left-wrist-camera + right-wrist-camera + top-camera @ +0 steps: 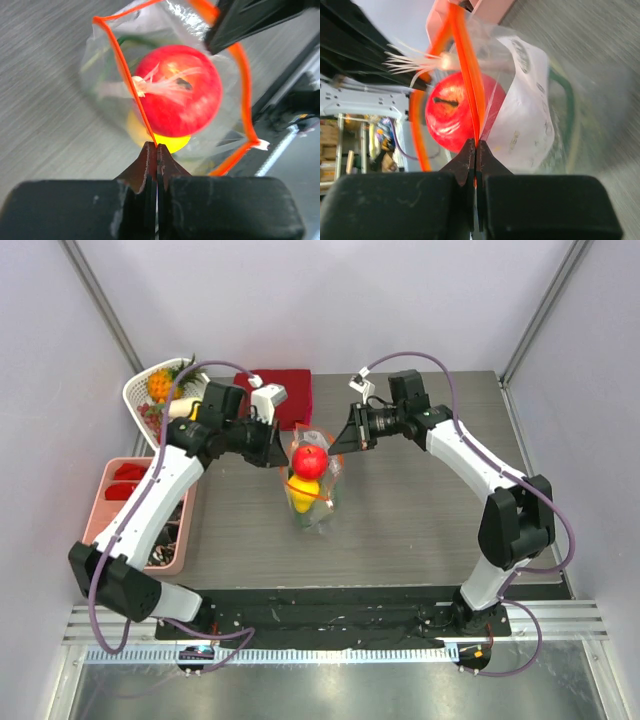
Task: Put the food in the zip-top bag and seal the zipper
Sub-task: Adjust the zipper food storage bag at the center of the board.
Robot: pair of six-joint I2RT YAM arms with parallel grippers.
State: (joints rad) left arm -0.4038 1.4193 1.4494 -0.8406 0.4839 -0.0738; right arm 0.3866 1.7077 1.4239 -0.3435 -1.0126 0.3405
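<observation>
Zip-top bag (322, 515) stands mid-table between the arms, mouth up, red apple (310, 460) over yellow citrus (300, 496) inside. Left gripper (156, 146) and right gripper (476, 142) each pinched tight on the zipper (245, 95), one per side, so the strip's long axis runs across the line from fingertip to fingertip, mouth bowed open around the apple. Sealing likely needs the strip's ends drawn apart: open tabletop (430, 530) right and near, red cloth (290, 390) behind, pink bin (108, 508) at left edge.

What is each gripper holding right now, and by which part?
Both hold the zip-top bag by its zipper: the left gripper pinches the strip on one side of the open mouth, the right gripper on the opposite side.
</observation>
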